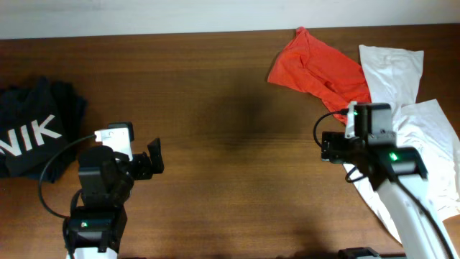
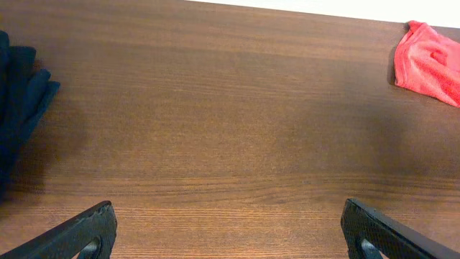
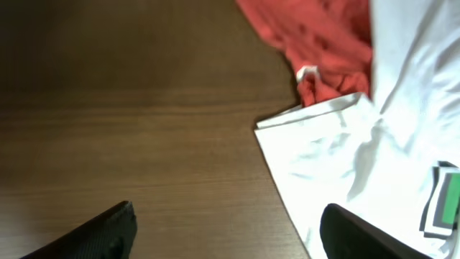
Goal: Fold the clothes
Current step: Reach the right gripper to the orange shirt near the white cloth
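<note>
Spilling past the left edge of the overhead view, the dark garment (image 1: 32, 133) shows only part of its white lettering. The white garment (image 1: 417, 122) lies at the desk's (image 1: 230, 137) right side, partly hidden under the right arm (image 1: 402, 187) and cut off by the frame. The red garment (image 1: 320, 68) lies crumpled at the far right, and its edge meets the white one. In the right wrist view a green-and-black print (image 3: 445, 201) on the white cloth is cropped and unreadable.

The left pincer (image 2: 228, 234) is spread wide and holds nothing, over bare wood; only its tips show. The right pincer (image 3: 230, 234) is also spread wide and empty, with one finger over wood and the other over white cloth. It does not touch the cloth.
</note>
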